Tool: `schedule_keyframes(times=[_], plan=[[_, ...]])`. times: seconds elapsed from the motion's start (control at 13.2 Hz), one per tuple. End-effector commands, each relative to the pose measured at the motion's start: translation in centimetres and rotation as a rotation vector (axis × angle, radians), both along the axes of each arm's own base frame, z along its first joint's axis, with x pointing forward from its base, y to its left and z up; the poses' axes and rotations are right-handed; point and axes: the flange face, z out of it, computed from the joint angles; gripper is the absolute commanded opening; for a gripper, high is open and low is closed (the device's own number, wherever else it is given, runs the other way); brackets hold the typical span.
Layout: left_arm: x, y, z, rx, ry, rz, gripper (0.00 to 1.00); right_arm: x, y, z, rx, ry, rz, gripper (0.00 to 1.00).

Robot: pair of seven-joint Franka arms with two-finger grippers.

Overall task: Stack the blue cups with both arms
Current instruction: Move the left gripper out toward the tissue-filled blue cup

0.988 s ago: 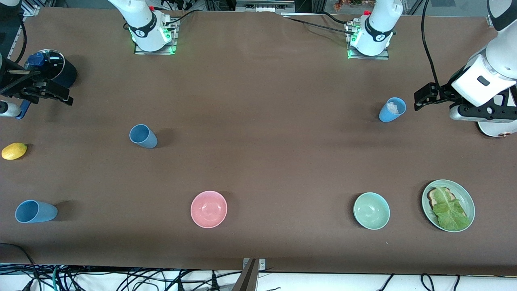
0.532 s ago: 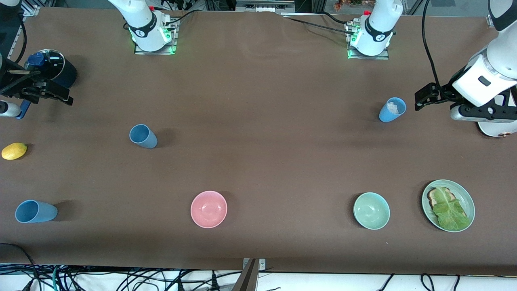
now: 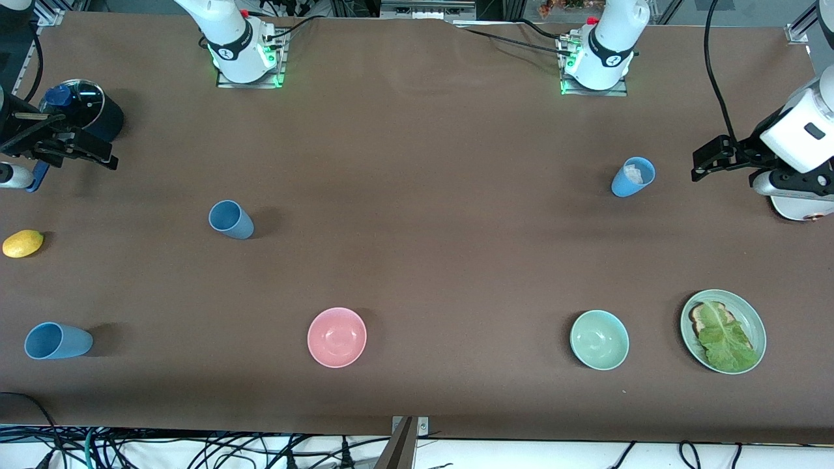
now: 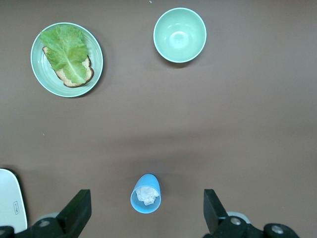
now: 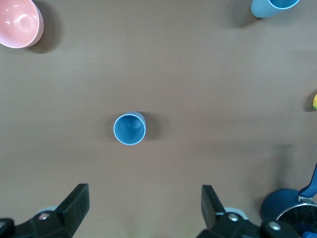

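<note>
Three blue cups stand upright on the brown table. A light blue cup (image 3: 632,176) holding crumpled white paper is toward the left arm's end and shows in the left wrist view (image 4: 146,194). A duller blue cup (image 3: 230,219) is toward the right arm's end and shows in the right wrist view (image 5: 130,129). Another light blue cup (image 3: 57,341) stands nearer the front camera (image 5: 272,6). My left gripper (image 3: 707,159) (image 4: 146,215) is open and empty, up in the air beside the paper-filled cup. My right gripper (image 3: 98,155) (image 5: 143,210) is open and empty, over the table by the saucepan.
A pink bowl (image 3: 337,337), a green bowl (image 3: 599,339) and a green plate (image 3: 756,322) with toast and lettuce lie along the front. A yellow lemon (image 3: 23,243) and a navy lidded saucepan (image 3: 85,107) are at the right arm's end. A white toaster (image 3: 798,210) is at the left arm's end.
My left gripper has drawn away from the paper-filled cup toward the left arm's end of the table. The right arm and the cups have not moved.
</note>
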Motion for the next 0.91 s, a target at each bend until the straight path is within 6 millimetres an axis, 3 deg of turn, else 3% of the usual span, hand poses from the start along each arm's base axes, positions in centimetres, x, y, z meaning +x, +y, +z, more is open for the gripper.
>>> schedule_keyframes(times=[0.0,0.3,0.46,0.84], plan=[[-1.1,0.4,1.1,0.023,-0.023,-0.024,1.00,-0.3,0.1,0.3,0.006,-0.001,-0.002,1.00],[-3.5,0.8,0.7,0.060,-0.040,-0.037,1.00,-0.3,0.1,0.3,0.006,-0.001,-0.002,1.00],[-4.7,2.2,-0.1,0.066,-0.052,-0.054,1.00,-0.3,0.1,0.4,0.006,-0.003,-0.004,1.00],[-7.6,3.3,-1.0,0.070,-0.092,-0.121,1.00,-0.3,0.1,0.3,0.006,-0.001,-0.002,1.00]])
